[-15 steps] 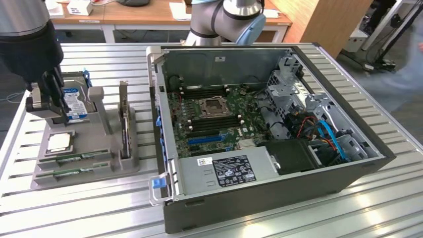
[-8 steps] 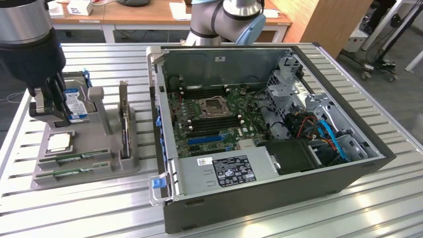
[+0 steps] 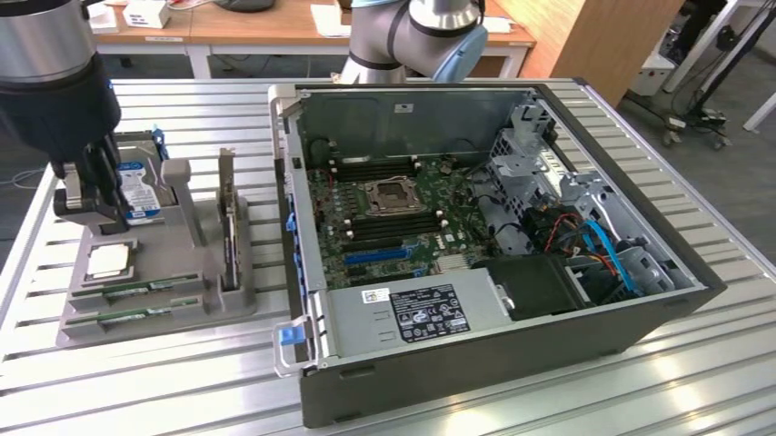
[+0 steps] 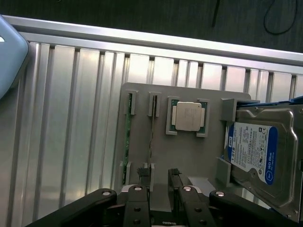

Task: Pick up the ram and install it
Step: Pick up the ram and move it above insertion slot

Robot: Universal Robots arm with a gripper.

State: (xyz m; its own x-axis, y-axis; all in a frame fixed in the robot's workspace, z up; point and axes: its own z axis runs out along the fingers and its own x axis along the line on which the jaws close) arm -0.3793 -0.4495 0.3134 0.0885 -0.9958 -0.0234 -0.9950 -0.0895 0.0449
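Note:
Two ram sticks, thin and green, lie in slots of a grey holder (image 3: 182,304) on the exterior view's left: one ram (image 3: 134,289) and a second (image 3: 127,315) nearer the front. The wrist view has them edge-on, one ram (image 4: 152,125) and the other (image 4: 128,127). My gripper (image 3: 94,213) hangs above the holder's far end, near the hard drive. In the wrist view my gripper (image 4: 158,177) is open, with nothing between its black fingertips (image 4: 142,172), and it stands above one end of the ram slots.
The holder also carries a processor chip (image 4: 188,116), a silver hard drive (image 4: 253,151) and a dark expansion card (image 3: 227,218) standing on edge. An open computer case (image 3: 485,381) lies on the exterior view's right, its motherboard (image 3: 388,209) exposed. The table (image 3: 145,381) is slatted aluminium.

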